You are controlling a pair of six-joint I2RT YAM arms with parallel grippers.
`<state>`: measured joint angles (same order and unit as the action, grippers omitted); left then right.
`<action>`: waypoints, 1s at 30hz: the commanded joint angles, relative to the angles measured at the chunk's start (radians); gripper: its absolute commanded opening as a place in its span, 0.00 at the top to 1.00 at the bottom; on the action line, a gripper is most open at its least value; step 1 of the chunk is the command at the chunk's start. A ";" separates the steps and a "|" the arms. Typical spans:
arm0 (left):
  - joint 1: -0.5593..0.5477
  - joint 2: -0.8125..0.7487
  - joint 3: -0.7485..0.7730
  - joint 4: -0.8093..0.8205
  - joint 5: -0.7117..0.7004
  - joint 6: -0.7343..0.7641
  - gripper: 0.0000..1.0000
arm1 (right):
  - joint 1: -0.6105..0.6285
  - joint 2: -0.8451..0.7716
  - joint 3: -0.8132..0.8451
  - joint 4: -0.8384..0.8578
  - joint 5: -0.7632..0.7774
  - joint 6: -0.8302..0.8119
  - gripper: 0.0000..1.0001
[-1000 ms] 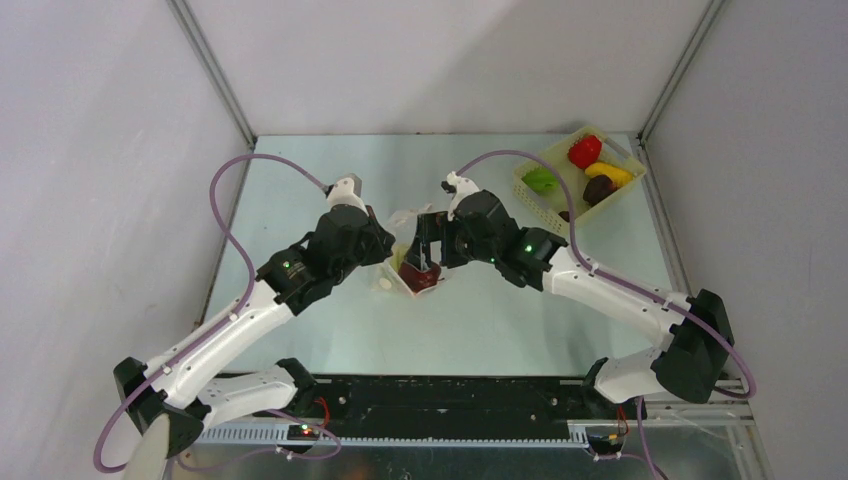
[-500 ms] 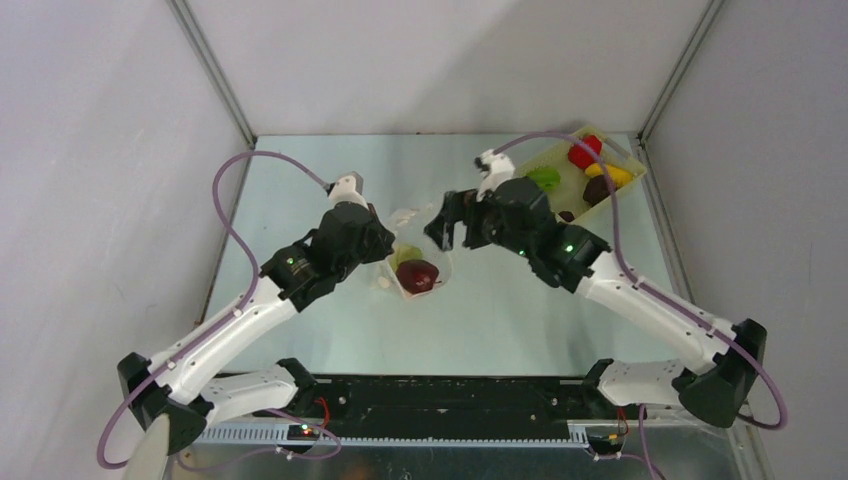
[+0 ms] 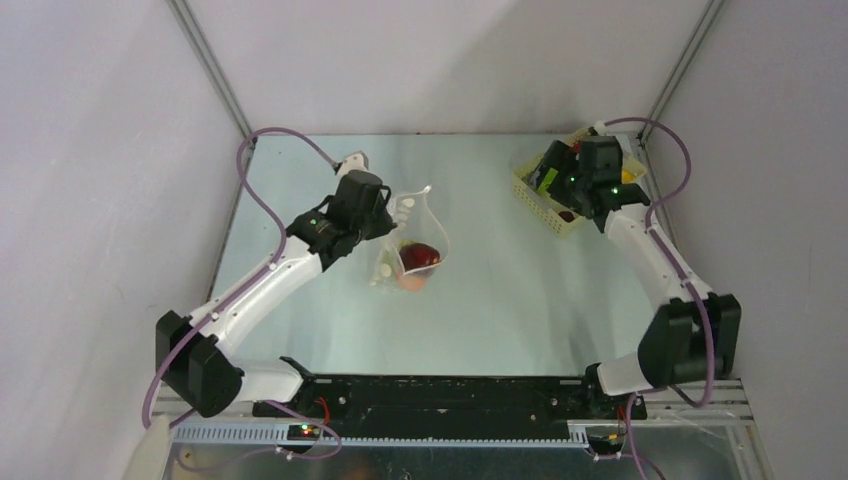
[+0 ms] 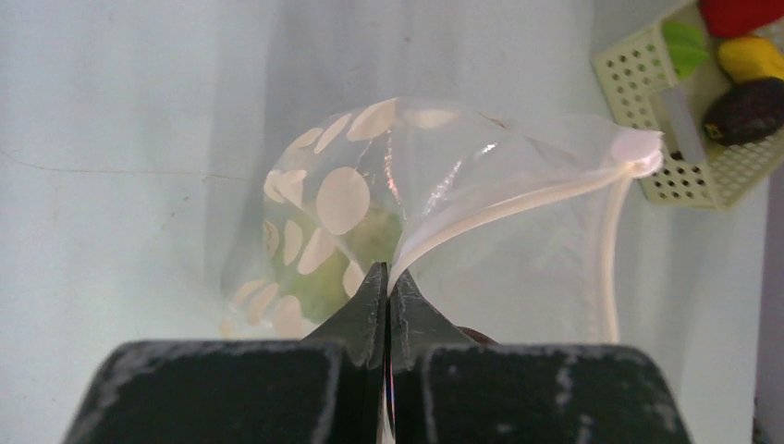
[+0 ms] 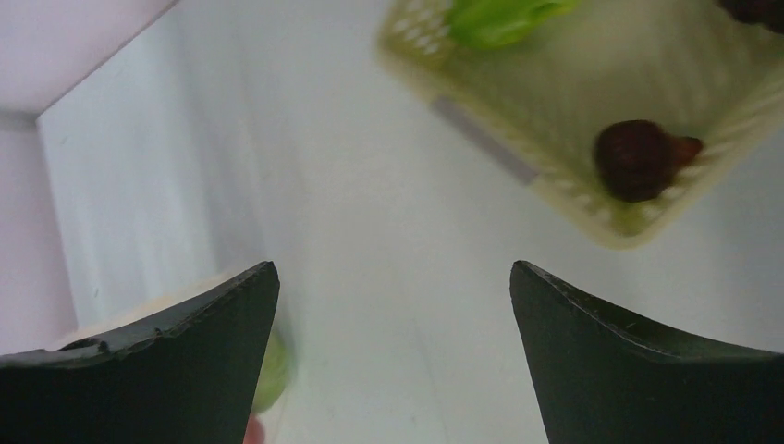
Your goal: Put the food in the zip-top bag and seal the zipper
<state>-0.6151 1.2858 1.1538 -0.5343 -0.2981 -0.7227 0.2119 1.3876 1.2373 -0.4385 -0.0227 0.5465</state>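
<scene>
Between the fingertips of my left gripper [image 4: 387,277], pressed tight together, I have a fold of the zip-top bag [image 4: 434,176] pinched at its mouth edge, right on the zipper [image 4: 518,197], which arcs away from the pinch toward the far corner. Held up like this, the mouth gapes toward the right side of the table [image 3: 500,310]. The bag's belly rests on the surface with food in it. A maroon piece [image 3: 421,256] shows from above, a green piece [image 4: 324,282] shows through the spotted film, and something pale orange [image 3: 410,281] sits low in the bag.

My right gripper [image 5: 393,270] is spread wide and empty, up over the yellow basket [image 3: 540,200] at the far right corner, well apart from the bag. I judge the step in hand to be fetching the next piece.

To do it well, I'd hold the left pinch steady and high so the mouth doesn't slump. I'd bring the right fingers straight down astride a single piece, both tips clear of its neighbours.

The dark round piece [image 5: 638,159] lies close to the basket wall, so a finger could catch the rim there and drag the basket along. The red piece [image 4: 740,14] and yellow piece [image 4: 751,55] crowd together at the basket's other end, which makes a clean straddle harder.

On the way back, the bag's raised lip and my own left wrist are what I mustn't knock.
</scene>
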 commanded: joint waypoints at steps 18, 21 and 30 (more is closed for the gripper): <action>0.253 -0.052 -0.107 0.113 0.168 0.093 1.00 | -0.203 0.484 0.204 0.191 0.009 0.318 0.01; 0.253 -0.112 -0.121 0.116 0.176 0.089 1.00 | -0.203 0.511 0.205 0.187 0.053 0.343 0.01; 0.253 -0.168 -0.152 0.145 0.258 0.086 1.00 | -0.239 0.630 0.204 0.286 0.055 0.462 0.06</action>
<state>-0.3641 1.1351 1.0203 -0.4301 -0.0917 -0.6540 -0.0109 1.9678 1.4124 -0.2352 0.0078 0.9356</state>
